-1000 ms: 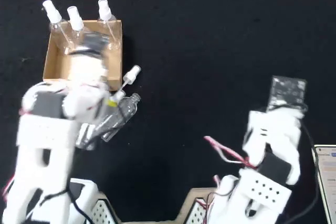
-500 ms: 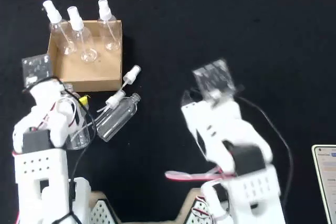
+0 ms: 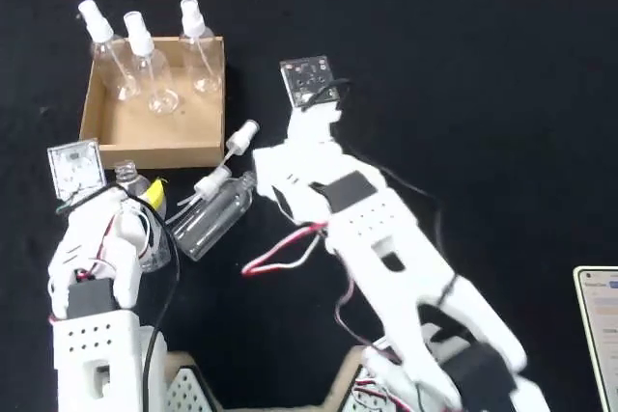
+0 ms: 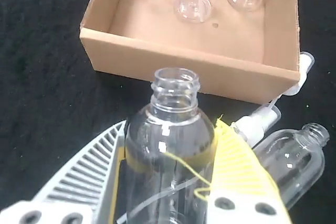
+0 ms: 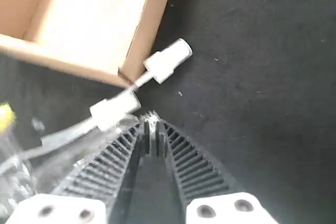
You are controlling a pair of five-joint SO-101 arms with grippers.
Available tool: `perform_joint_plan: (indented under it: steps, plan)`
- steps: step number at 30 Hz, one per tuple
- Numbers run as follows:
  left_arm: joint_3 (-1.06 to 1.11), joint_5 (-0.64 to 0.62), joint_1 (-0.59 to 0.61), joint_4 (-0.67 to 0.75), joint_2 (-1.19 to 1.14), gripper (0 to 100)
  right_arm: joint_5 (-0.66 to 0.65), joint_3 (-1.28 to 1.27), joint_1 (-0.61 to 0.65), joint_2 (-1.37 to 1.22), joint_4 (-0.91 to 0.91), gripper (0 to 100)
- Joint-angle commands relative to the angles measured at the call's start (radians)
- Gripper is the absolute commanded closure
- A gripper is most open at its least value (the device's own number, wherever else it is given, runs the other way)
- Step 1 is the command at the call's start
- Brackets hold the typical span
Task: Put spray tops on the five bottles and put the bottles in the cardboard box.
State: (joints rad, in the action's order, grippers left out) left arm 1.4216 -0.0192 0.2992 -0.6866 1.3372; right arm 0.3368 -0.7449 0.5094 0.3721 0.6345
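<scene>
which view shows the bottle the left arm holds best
Left wrist view: the clear uncapped plastic bottle, open neck up, sits in the left end effector. High view: its neck beside the arm. Right wrist view: maybe a blur.

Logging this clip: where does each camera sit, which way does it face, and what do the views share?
High view: fixed above the black table, looking down on the brown cardboard box; both white arms show.
Left wrist view: on the left arm, facing the box past the left gripper, fingers shut on an uncapped clear plastic bottle.
Right wrist view: on the right arm, facing two loose white spray tops past the right gripper, fingers shut.
Shared: all three show the box and spray tops.
</scene>
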Motion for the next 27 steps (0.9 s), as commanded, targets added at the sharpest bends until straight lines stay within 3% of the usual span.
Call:
perform_joint_plan:
  steps: [1,8,10,17,27]
  plan:
    - [0.035,-0.011,0.005,0.052,0.064,87,0.152,0.062,0.018,-0.091,-0.141,95.3]
    - [0.097,-0.051,0.005,0.051,0.167,87,0.241,0.113,0.081,-0.249,-0.235,74.0]
    - [0.113,-0.063,0.005,0.051,0.198,87,0.269,0.154,0.083,-0.288,-0.242,73.7]
    - [0.165,-0.063,0.005,0.041,0.307,87,0.555,0.344,0.046,-0.483,-0.244,73.7]
    - [0.177,-0.063,0.005,-0.021,0.402,87,0.58,0.708,-0.028,-0.851,-0.172,73.7]
